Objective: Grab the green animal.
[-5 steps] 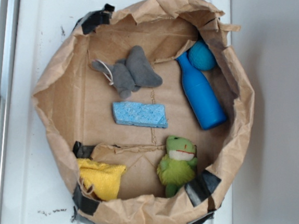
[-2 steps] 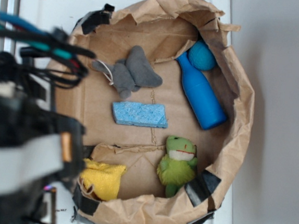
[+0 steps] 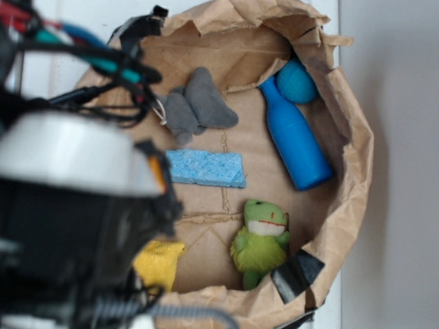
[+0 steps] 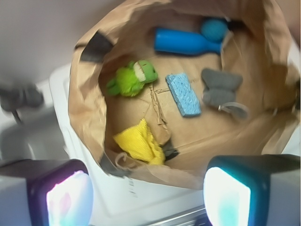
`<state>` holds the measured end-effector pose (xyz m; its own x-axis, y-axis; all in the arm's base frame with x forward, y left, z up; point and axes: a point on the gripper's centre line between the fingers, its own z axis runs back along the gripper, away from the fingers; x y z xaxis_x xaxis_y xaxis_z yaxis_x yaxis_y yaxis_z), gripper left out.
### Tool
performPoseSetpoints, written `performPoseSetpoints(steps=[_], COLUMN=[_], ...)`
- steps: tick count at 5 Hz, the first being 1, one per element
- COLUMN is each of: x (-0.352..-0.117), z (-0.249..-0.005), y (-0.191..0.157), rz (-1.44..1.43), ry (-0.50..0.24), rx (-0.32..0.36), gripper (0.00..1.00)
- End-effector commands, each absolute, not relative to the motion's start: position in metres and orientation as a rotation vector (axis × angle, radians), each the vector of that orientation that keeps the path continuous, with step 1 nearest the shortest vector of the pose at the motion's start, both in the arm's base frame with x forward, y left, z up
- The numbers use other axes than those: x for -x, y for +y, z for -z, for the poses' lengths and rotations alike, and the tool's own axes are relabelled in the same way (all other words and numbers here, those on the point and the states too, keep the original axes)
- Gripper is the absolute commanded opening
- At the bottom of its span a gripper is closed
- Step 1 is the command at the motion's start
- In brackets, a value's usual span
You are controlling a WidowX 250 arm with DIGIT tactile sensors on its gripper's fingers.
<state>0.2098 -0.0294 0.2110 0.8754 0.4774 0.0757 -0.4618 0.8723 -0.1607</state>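
**Arm brought over the bag, frog not yet reached**

Since the earlier frame the arm (image 3: 61, 220) has been carried further over the paper bag (image 3: 347, 106), now covering part of the yellow cloth (image 3: 161, 263). The gripper (image 4: 148, 188) is seen spread wide and empty in the wrist view. The green frog (image 4: 131, 79) lies ahead of the fingers (image 4: 228, 193) and slightly left, on the bag floor, well apart. Its long axis is set crosswise to the approach, head to the right toward the blue sponge (image 4: 184, 94).
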Motion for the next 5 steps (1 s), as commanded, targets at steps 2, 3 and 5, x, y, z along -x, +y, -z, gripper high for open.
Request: performPoseSetpoints(steps=[2, 3, 5], x=[-0.206, -0.206, -0.242], z=[-0.227, -0.227, -0.195], y=[-0.025, -0.025, -0.022], rz=[-0.55, -0.55, -0.752], ry=[0.014, 0.014, -0.164], rx=[0.26, 0.26, 0.243], gripper=[1.0, 1.0, 1.0])
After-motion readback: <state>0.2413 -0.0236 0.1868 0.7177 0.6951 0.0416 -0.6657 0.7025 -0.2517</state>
